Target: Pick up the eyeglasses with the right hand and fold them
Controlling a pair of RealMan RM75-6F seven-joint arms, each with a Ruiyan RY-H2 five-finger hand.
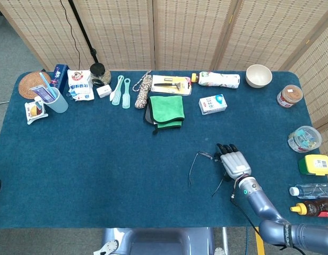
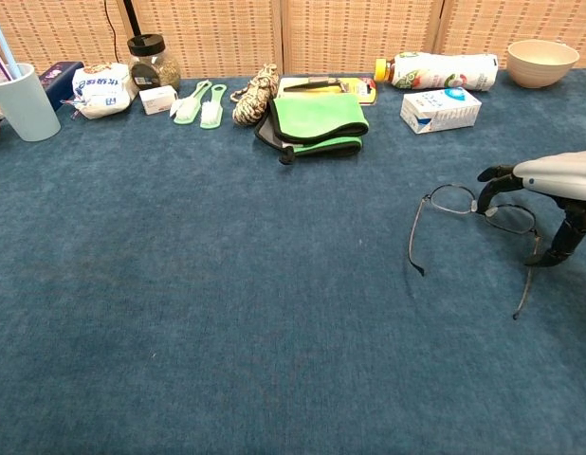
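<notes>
Lying open on the blue table (image 2: 227, 313), temples spread, the eyeglasses (image 2: 468, 210) are looking light, thin-wired and fragile. The right hand (image 2: 549, 185) is arching over the right lens, fingers (image 1: 224, 149) curled, thumb below; contact unclear. Frame front appears the soundest hold.

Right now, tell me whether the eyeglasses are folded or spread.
Spread: on the eyeglasses both temple arms stick out from the frame toward the camera.

Along the far edge of the blue worktop (image 1: 100, 159) lie a folded green cloth (image 1: 166, 110), a milk carton (image 1: 213, 104), a white bowl (image 1: 258, 75) and a light-blue cup (image 1: 57, 100).
</notes>
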